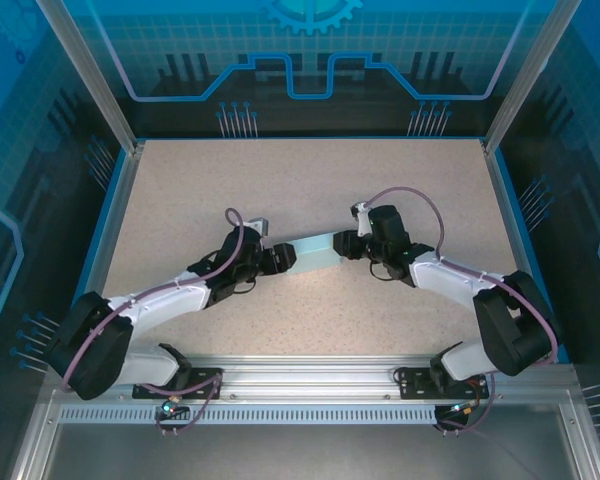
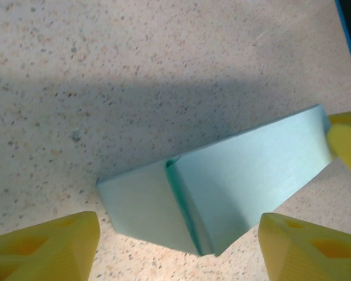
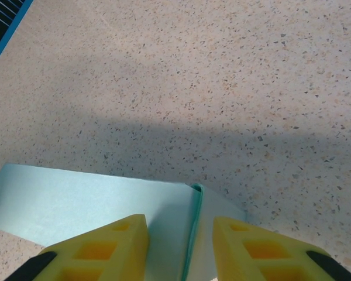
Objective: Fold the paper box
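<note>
From above, I see the paper box [image 1: 315, 252] in the middle of the worktop [image 1: 300, 180], between the left tool [image 1: 280, 258] and the right tool [image 1: 348, 246], one at each end.

On the left wrist camera, the left tool [image 2: 178, 240] stands wide open. The paper box [image 2: 234, 181] has its near corner between the fingers, touching neither.

On the right wrist camera, the right tool [image 3: 181, 240] is partly closed over the folded end of the paper box [image 3: 64, 202]; I cannot tell whether it grips.
</note>
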